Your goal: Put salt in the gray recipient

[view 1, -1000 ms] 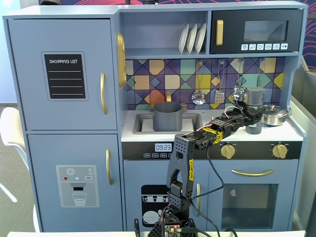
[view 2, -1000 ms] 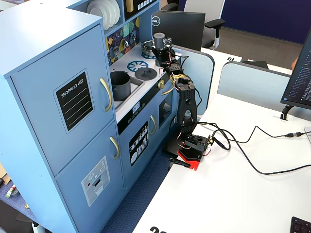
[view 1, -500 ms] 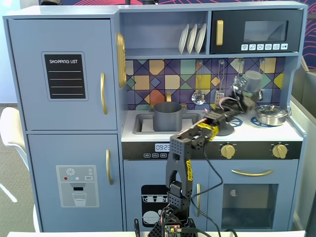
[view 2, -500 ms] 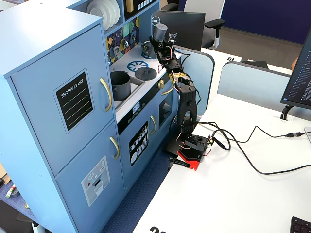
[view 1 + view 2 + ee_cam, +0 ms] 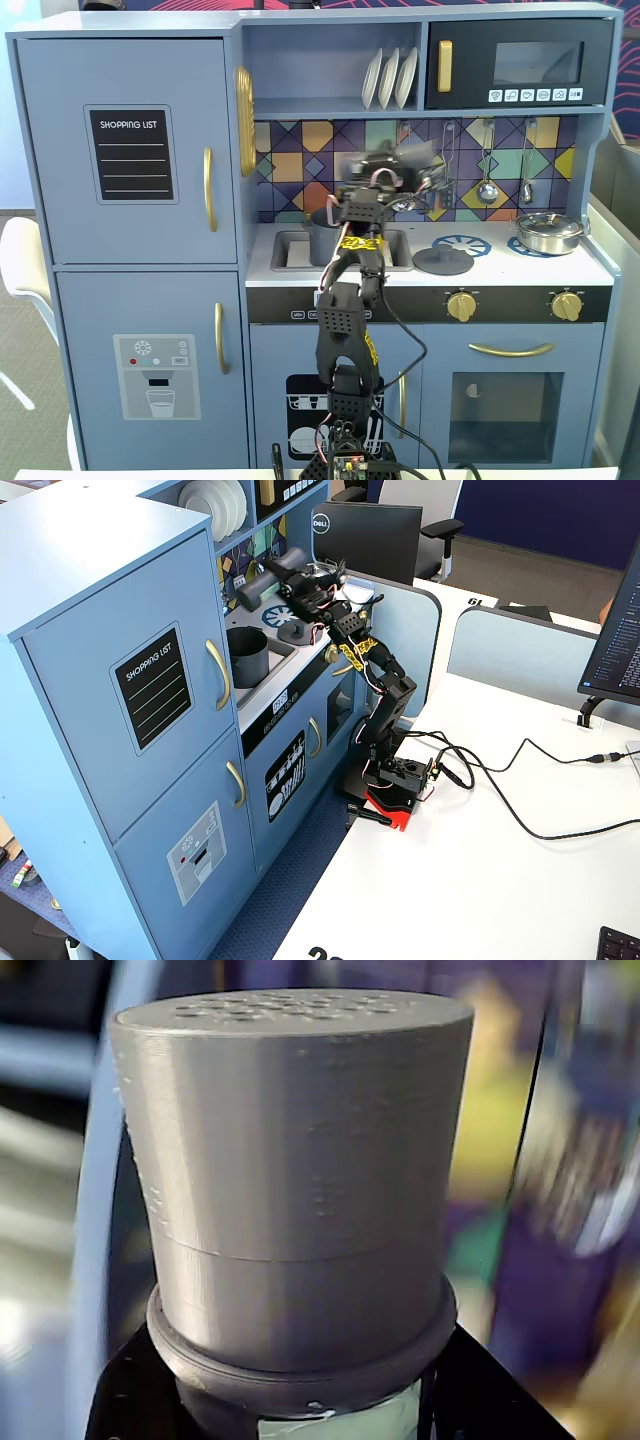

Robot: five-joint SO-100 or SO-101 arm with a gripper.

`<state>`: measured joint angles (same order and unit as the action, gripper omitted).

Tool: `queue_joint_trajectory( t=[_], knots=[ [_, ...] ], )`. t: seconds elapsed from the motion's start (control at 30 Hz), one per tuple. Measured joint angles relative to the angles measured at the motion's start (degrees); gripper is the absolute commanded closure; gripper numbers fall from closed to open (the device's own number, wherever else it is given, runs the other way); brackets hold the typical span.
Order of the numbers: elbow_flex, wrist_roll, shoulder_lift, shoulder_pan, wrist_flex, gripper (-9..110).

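One pincer [image 5: 272, 572] rides on the single arm, and in it sits one salt shaker [image 5: 290, 1180], lying sideways in a fixed view. Below the pincer, in the sink, stands one gray recipient [image 5: 247, 652]. One flat gray lid [image 5: 443, 261] lies to the right of the pincer in a fixed view, and farther right is one shiny steel pot [image 5: 549, 232]. Above the pincer, three white plates [image 5: 390, 78] stand on the shelf. Two gold knobs [image 5: 461, 306] sit lower right. Two ladles [image 5: 487, 190] hang right of the pincer.
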<state>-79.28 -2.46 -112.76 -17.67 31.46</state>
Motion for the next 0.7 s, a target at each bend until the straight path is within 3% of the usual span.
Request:
queue_joint_trajectory(
  t=[0.4,0.7],
  knots=[
    [0.0,-42.9,-0.7,17.5,5.3,101],
    [7.5,-59.1,1.8,21.8,5.4,101]
  ],
)
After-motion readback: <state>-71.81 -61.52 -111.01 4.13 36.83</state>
